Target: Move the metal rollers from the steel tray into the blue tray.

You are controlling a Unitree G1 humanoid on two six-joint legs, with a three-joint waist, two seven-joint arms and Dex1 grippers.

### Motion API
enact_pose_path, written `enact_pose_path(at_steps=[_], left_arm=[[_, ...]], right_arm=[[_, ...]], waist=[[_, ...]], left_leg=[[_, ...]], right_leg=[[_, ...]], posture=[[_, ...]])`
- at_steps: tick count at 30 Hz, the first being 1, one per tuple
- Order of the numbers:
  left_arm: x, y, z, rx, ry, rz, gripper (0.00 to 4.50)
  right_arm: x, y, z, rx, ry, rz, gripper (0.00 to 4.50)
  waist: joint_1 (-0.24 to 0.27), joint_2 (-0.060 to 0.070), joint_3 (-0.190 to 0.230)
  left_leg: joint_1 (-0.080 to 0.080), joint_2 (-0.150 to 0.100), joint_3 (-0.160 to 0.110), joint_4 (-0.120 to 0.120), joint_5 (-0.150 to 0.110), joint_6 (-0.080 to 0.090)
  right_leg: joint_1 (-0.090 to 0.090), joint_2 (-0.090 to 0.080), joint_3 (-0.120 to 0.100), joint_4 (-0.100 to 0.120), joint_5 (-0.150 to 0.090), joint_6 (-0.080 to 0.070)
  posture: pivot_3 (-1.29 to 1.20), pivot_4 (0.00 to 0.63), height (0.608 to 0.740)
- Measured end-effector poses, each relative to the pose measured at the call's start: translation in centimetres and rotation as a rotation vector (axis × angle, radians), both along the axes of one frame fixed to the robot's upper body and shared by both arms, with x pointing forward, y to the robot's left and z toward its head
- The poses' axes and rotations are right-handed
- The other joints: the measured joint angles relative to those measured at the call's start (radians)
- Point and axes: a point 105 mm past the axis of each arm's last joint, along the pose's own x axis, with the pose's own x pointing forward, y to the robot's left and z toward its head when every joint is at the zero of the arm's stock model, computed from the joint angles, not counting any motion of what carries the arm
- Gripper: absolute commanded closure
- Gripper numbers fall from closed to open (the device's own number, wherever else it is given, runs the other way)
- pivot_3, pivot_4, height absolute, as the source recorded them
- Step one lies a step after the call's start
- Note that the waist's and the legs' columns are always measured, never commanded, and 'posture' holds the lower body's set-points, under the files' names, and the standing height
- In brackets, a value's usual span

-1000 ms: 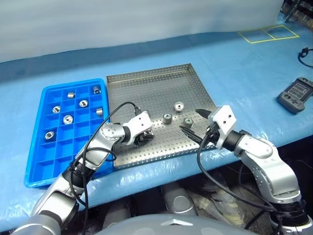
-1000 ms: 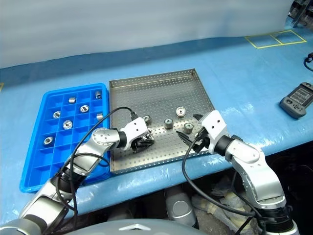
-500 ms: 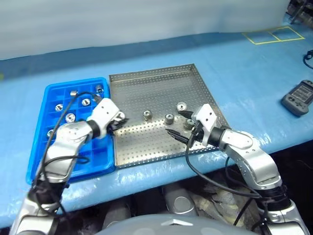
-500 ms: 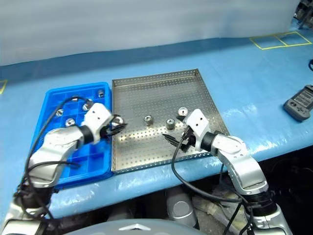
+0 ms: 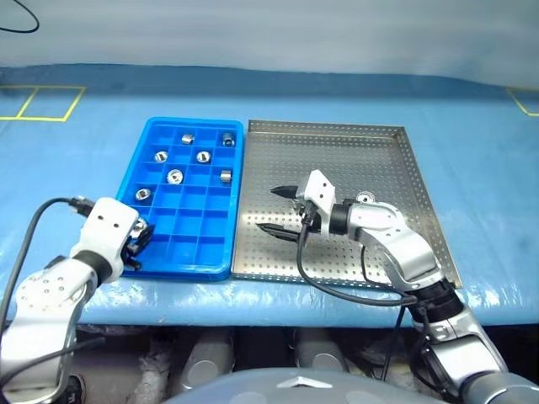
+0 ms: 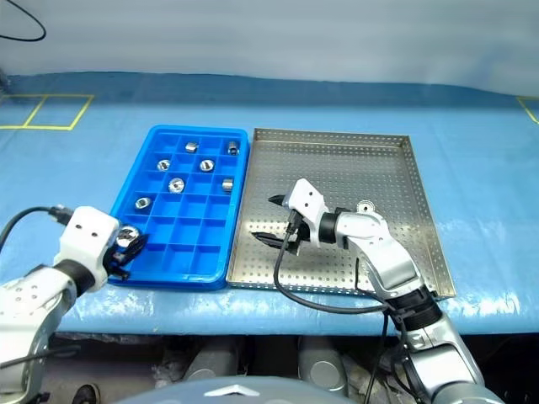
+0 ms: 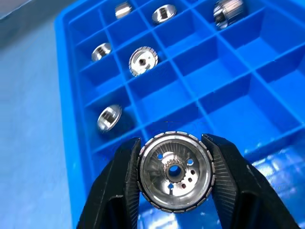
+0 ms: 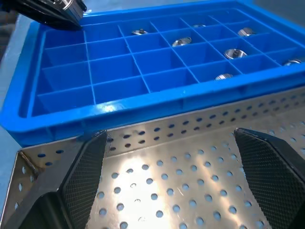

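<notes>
Left hand (image 7: 174, 191): closed on one metal roller (image 7: 175, 171), pinched by its rim, its holed face towards the wrist camera.
Key relation: the held roller hangs at the near left corner of the blue tray (image 5: 199, 253); bare compartments lie just ahead of it (the left arm is plainly the nearer one).
Right hand (image 5: 282, 209): spread wide, holding nothing, low over the steel tray (image 5: 354, 263), fingers pointing at the blue tray.
Blue tray: seven rollers (image 5: 175, 176), all in the far compartments; the near rows are bare.
Steel tray: one roller (image 5: 365, 198) visible beside the right arm; any others are hidden behind it.
</notes>
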Motion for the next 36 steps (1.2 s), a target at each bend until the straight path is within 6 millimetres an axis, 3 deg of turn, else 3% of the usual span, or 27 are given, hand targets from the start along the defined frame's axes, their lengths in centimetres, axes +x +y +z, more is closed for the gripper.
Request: enact_pose_path(at_steps=[4,9,22,29,36], left_arm=[[-1.4,0.9,-1.0,-0.008,0.031,0.092,2.80],[-1.6,1.4,-1.1,-0.015,0.012,0.155,2.80],[0.3,2.6,-1.1,-0.030,-0.021,0.236,2.80],[1.2,1.9,-1.6,-0.043,-0.003,0.208,0.52],[2.3,0.2,-0.3,-0.126,-0.083,0.116,0.52]], right_arm=[[0.1,0.7,-0.2,-0.001,0.009,0.040,0.00],[0.2,1.0,-0.2,-0.008,0.001,0.060,0.00],[-0.1,0.9,-0.4,-0.010,0.008,0.069,0.00],[-0.2,0.9,-0.4,-0.010,0.005,0.064,0.00],[-0.4,0.5,-0.4,-0.007,-0.005,0.040,0.00]], waist=[[0.032,0.000,0.000],[0.048,0.000,0.000],[0.052,0.000,0.000],[0.050,0.000,0.000],[0.049,0.000,0.000]], left_leg=[[0.000,0.000,-0.003,0.000,0.001,-0.002],[0.001,0.000,-0.008,0.000,0.003,-0.005],[0.002,0.000,-0.013,-0.001,0.006,-0.011],[0.002,0.000,-0.013,-0.001,0.006,-0.011],[0.002,0.000,-0.013,-0.001,0.006,-0.012]], right_leg=[[0.001,0.000,-0.003,0.000,-0.001,-0.001],[0.004,0.001,-0.007,0.001,-0.001,-0.002],[0.006,0.001,-0.013,0.001,-0.002,-0.006],[0.006,0.001,-0.013,0.001,-0.002,-0.006],[0.006,0.001,-0.013,0.001,-0.002,-0.006]], posture=[[0.12,0.150,0.740],[0.13,0.150,0.740],[0.08,0.150,0.740],[0.07,0.150,0.740],[0.00,0.150,0.740]])
